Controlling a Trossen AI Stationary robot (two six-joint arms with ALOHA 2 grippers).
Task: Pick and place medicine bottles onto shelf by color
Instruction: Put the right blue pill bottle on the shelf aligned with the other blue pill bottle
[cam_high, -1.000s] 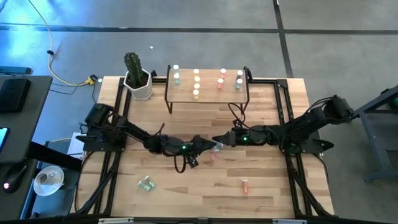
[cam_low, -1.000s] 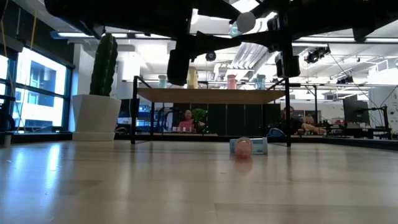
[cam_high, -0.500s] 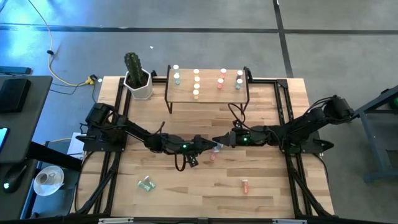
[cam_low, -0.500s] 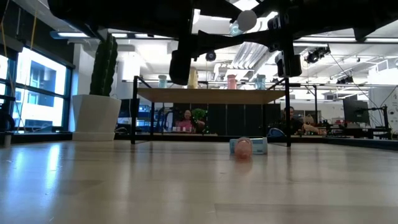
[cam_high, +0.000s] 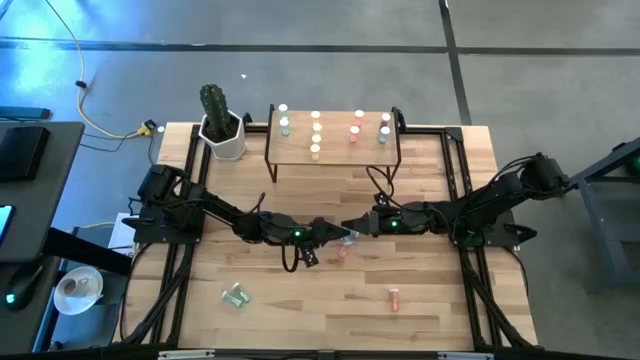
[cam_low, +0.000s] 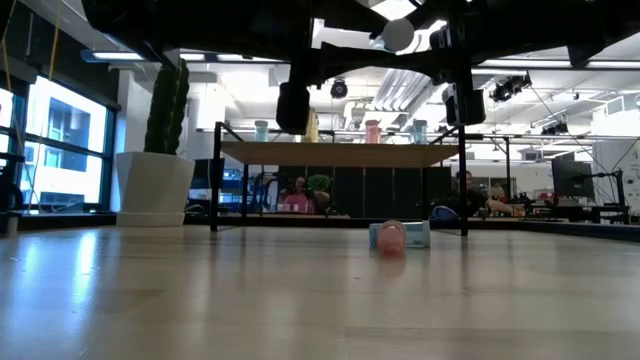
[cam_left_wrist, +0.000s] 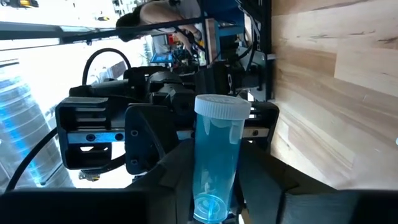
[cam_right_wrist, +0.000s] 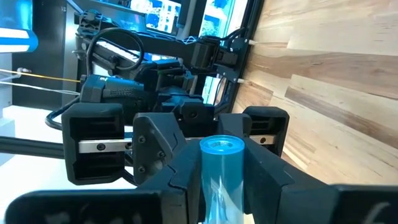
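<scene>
I work in an open-plan lab office: exposed ceiling ducts (cam_low: 395, 85), seated people (cam_low: 468, 190), concrete floor (cam_high: 300, 70).

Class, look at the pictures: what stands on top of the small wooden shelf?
On the shelf stand ten white-capped medicine bottles in four colour columns. The tabletop under it is bare.

1. The left arm reaches from the left edge toward the table centre, low and stretched out.
2. The left gripper (cam_high: 340, 236) is closed on a pale blue bottle (cam_left_wrist: 214, 155).
3. The right arm reaches from the right edge; the right gripper (cam_high: 350, 226) also clamps this bottle, facing the left one.
</scene>
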